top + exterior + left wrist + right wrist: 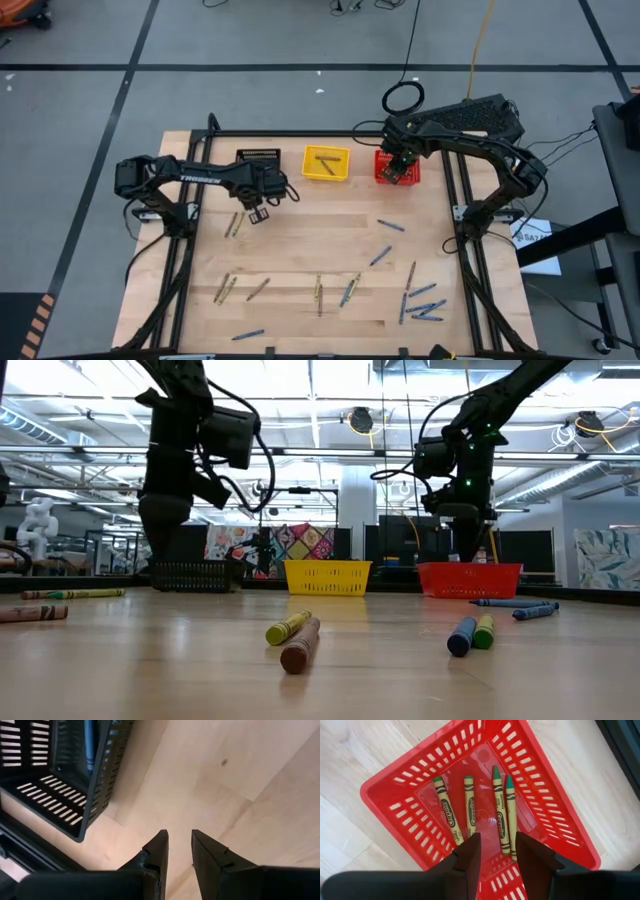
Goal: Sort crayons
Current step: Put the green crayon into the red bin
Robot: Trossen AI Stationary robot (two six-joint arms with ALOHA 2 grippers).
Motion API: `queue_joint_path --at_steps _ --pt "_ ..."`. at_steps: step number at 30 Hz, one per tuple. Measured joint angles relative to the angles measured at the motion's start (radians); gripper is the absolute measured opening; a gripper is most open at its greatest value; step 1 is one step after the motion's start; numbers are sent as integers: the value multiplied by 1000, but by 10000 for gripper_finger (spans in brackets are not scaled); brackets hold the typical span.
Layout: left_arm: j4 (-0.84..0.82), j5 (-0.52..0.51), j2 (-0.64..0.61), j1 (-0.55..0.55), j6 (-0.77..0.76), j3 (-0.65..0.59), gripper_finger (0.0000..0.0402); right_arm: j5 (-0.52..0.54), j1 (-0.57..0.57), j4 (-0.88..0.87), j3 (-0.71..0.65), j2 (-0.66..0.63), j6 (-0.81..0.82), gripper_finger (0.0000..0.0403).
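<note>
The right gripper (pixel 495 851) hangs over the red basket (pixel 395 795) holding four crayons (pixel 470 805), jaws released. The left gripper (pixel 179 851) is beside the black basket (pixel 75 795), jaws apart, empty.

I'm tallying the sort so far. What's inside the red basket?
The red basket holds four green crayons lying side by side on its floor. The right gripper, open above, covers the near ends of the two left ones and that part of the floor.

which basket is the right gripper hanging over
The red basket, at the right end of the row. The right gripper hangs open above the four green crayons in it; the yellow and black baskets sit farther left.
</note>
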Motion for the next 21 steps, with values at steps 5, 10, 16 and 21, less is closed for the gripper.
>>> queue_joint_path --at_steps 5,10,16,21 --pt "-26 0 0 0 -19 0 77 0 0 -16 0 0 4 110" --pt "-18 -8 0 0 12 0 77 0 0 -16 0 0 5 110" --pt "71 -13 0 0 33 0 77 0 0 -19 0 0 5 110" --pt "153 110 0 0 21 0 77 0 0 -39 0 0 -12 110"
